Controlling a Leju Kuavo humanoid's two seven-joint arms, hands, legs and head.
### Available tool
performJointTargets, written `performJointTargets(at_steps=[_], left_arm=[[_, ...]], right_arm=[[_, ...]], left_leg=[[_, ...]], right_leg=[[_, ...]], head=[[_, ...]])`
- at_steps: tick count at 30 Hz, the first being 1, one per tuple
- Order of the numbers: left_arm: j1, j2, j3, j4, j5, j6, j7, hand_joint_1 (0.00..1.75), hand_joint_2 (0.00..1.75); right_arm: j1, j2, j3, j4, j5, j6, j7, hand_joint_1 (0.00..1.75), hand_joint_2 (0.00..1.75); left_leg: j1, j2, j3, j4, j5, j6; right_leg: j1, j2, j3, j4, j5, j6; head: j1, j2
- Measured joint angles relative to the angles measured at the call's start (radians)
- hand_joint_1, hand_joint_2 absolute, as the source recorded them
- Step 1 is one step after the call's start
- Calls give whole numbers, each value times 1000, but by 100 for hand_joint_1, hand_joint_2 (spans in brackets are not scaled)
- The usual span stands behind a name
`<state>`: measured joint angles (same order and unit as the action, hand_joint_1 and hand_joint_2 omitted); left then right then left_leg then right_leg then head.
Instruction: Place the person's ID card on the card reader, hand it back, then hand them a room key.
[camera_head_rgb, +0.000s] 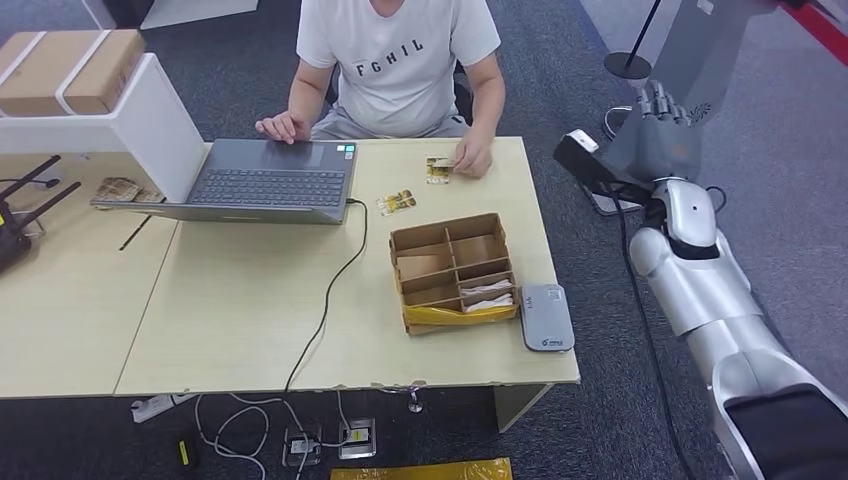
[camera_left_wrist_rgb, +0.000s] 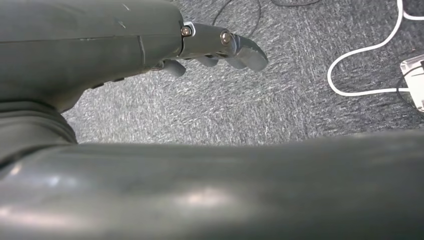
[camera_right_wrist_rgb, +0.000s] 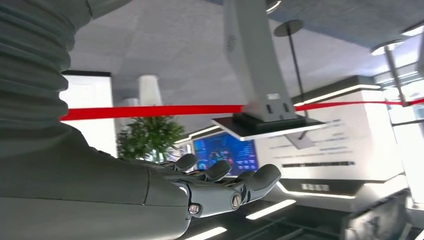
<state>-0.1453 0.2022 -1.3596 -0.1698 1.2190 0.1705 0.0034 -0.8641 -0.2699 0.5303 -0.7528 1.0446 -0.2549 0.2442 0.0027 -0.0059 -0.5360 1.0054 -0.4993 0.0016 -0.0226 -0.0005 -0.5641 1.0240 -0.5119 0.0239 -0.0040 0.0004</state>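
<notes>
Your right hand is raised off the table's right edge, fingers stretched out and apart, holding nothing; in the right wrist view it lies flat with the palm empty. Your left hand hangs over grey carpet, fingers extended, nothing in it. On the table, the grey card reader lies at the near right corner, long axis running toward the person, just beside the cardboard divided box. The ID card sits at the far edge under the person's hand, partly covered, so its print is too small to read. A second card lies tilted between the laptop and the box.
</notes>
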Motion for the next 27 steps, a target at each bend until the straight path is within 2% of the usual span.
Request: performJointTargets(at_steps=[3,7,12,16,20,23,27], left_arm=[[-1,0,0,0,3,-1,13,0,0],[4,0,0,0,6,-1,18,0,0],[6,-1,0,0,24,8,14,0,0],[5,-2,1,0,43,16,19,0,0],[6,-3,3,0,71,29,59,0,0],[8,-3,4,0,82,41,85,0,0],[6,-4,5,0,92,65,87,0,0]], right_arm=[[7,-48,-31,-11,-82,39,7,0,175],[12,-148,-96,-2,-275,98,-26,0,175],[41,-276,-214,116,-529,41,-104,0,175],[161,-343,-328,223,-762,-22,-87,0,175],[395,-355,-487,323,-1019,-42,-116,0,0],[541,-327,-606,379,-1156,-53,-174,0,0],[645,-281,-725,431,-1225,-110,-199,0,0]], left_leg=[[0,0,1,0,0,0],[0,-4,-1,0,0,0],[0,-5,-2,0,0,1],[1,-6,0,0,-2,2],[5,-12,-1,0,-4,1],[5,-11,-1,-1,-5,0],[6,-9,0,-2,-5,-1]], right_leg=[[0,0,-1,0,0,0],[0,-4,-1,0,0,0],[0,-5,0,-2,0,0],[2,-6,2,-4,-1,0],[5,-14,6,-6,-3,0],[5,-13,4,-5,-4,-1],[6,-10,4,-5,-5,-2]], head=[[0,0],[0,0],[0,0],[0,0],[1,0],[0,0],[0,0]])
